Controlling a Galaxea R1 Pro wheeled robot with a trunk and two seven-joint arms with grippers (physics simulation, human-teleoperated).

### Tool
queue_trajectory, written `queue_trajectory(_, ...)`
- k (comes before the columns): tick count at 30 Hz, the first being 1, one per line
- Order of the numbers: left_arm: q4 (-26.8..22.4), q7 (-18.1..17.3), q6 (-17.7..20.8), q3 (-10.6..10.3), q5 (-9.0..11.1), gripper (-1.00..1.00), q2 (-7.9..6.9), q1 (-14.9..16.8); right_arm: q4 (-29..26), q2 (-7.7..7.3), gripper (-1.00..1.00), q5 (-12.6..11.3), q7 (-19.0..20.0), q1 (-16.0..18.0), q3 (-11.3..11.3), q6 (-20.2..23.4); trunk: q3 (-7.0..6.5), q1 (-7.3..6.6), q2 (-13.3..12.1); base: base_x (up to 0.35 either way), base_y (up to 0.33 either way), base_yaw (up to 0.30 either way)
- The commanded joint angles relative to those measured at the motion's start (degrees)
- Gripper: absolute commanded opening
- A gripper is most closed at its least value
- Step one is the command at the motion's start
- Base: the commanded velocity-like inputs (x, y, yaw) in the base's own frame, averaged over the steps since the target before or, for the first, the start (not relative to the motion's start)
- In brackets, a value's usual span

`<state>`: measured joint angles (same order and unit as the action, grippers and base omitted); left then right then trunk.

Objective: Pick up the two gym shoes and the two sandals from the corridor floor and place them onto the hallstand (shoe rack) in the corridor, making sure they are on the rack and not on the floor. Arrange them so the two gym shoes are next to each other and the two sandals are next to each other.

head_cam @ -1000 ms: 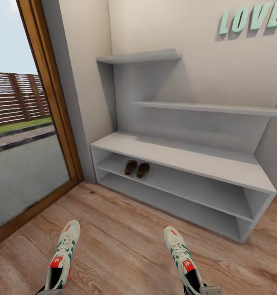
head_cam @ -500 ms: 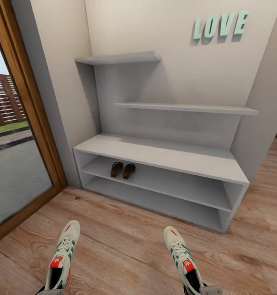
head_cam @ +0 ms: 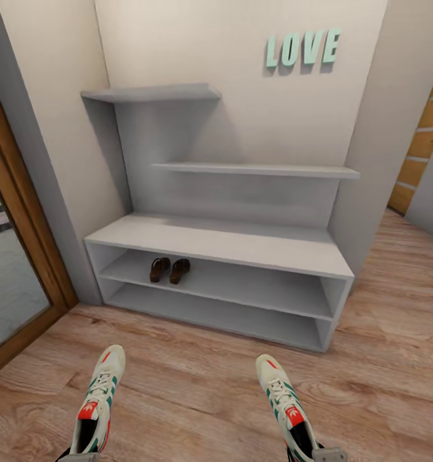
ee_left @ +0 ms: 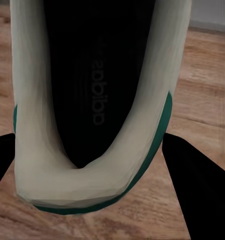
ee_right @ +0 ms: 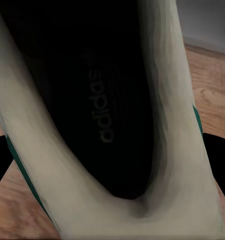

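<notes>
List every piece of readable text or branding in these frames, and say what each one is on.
"LOVE": mint green letters mounted on the wall above the hallstand.
"adidas": faint print on the dark insole of the right gym shoe, right wrist view.
"adidas": on the insole of the left gym shoe, left wrist view, seen mirrored and sideways.
Red tongue labels on both gym shoes: logo too small to read.

Heels of both gym shoes [head_cam: 97,404] [head_cam: 287,404] are cut off by the head view's lower edge. Sandals [head_cam: 169,269] appear too small to resolve strap detail. Hallstand [head_cam: 222,240] lower shelf rear lies in shadow.
</notes>
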<state>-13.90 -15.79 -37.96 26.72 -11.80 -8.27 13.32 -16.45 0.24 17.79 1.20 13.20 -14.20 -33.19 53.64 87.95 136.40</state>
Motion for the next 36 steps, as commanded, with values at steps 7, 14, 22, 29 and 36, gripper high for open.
queue_trajectory(7, 0.0, -0.3, -0.2, 0.5, -0.4, -1.0, 0.01, 0.0, 0.1, 0.03, -1.0, 0.4, 0.1, 0.1, -0.4, -0.2, -0.16, -0.01, 0.0, 0.0, 0.0, -0.25)
queue_trajectory(14, 0.0, -0.3, -0.1, 0.5, -0.4, -1.0, 0.01, 0.0, 0.1, 0.03, -1.0, 0.4, 0.1, 0.1, -0.4, -0.2, -0.37, -0.01, 0.0, -0.09, 0.123, -0.25)
queue_trajectory(22, 0.0, -0.3, -0.2, 0.5, -0.4, -1.0, 0.01, 0.0, 0.1, 0.03, -1.0, 0.5, 0.0, 0.0, -0.4, -0.2, -0.58, -0.01, 0.0, -0.016, 0.041, -0.25)
queue_trajectory(29, 0.4, -0.3, -0.2, 0.5, -0.5, -1.0, 0.09, 0.0, 0.1, 0.03, -1.0, 0.5, 0.1, 0.1, -0.4, -0.3, -0.72, -0.01, 0.0, -0.001, 0.002, -0.251)
queue_trajectory(36, 0.7, -0.3, -0.2, 0.5, -0.3, -1.0, 0.1, 0.0, 0.1, 0.03, -1.0, 0.5, 0.1, 0.1, -0.4, -0.3, -0.86, -0.01, 0.0, 0.0, 0.0, -0.256)
